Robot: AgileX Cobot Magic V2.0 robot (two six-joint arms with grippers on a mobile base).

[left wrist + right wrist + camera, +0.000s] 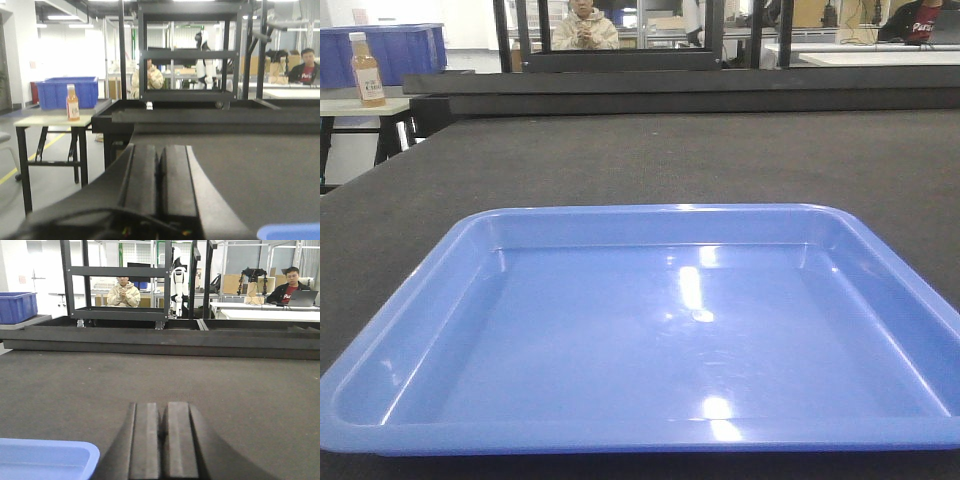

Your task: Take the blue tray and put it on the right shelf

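Observation:
The blue tray (650,340) lies flat and empty on the dark carpeted table (720,160), filling the near part of the front view. My left gripper (160,148) is shut with nothing in it; a corner of the blue tray (291,231) shows to its lower right. My right gripper (164,405) is also shut and empty, with a rounded corner of the blue tray (45,460) to its lower left. Neither gripper touches the tray. The right shelf is out of view.
A raised black ledge (680,85) runs along the table's far edge, with a black frame rack (120,315) behind it. At the far left a side table (55,120) carries a bottle, with a deep blue bin (67,92) behind it. People sit beyond.

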